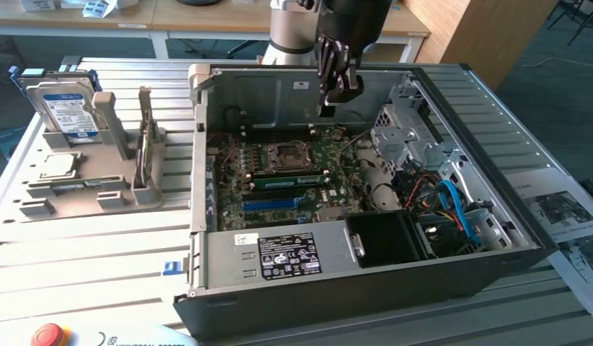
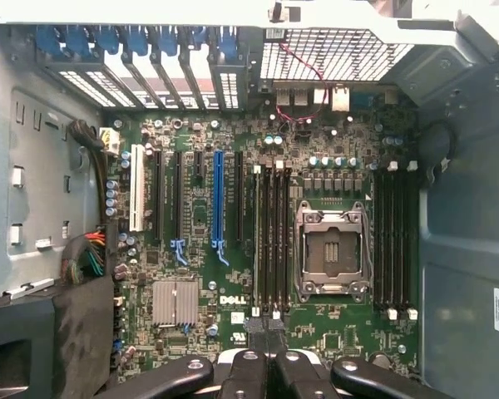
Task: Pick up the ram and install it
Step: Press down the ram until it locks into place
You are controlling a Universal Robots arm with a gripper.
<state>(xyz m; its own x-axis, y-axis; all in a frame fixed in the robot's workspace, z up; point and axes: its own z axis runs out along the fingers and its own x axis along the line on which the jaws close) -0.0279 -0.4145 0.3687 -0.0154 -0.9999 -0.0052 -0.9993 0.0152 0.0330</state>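
Closed on nothing, your claw [image 1: 330,107] hangs above the open computer case [image 1: 374,288], toward 12 o'clock over the motherboard [image 1: 277,205]. In the wrist view its fingertips [image 2: 256,326] meet over the ends of the black memory slots [image 2: 270,241]. You'll find the ram [image 1: 291,179] as a green stick lying along the slots, just at 6 o'clock of the CPU socket [image 1: 282,155]. A hard drive [image 1: 66,108] stands in the grey fixture [image 1: 85,194] at 9 o'clock of the case.
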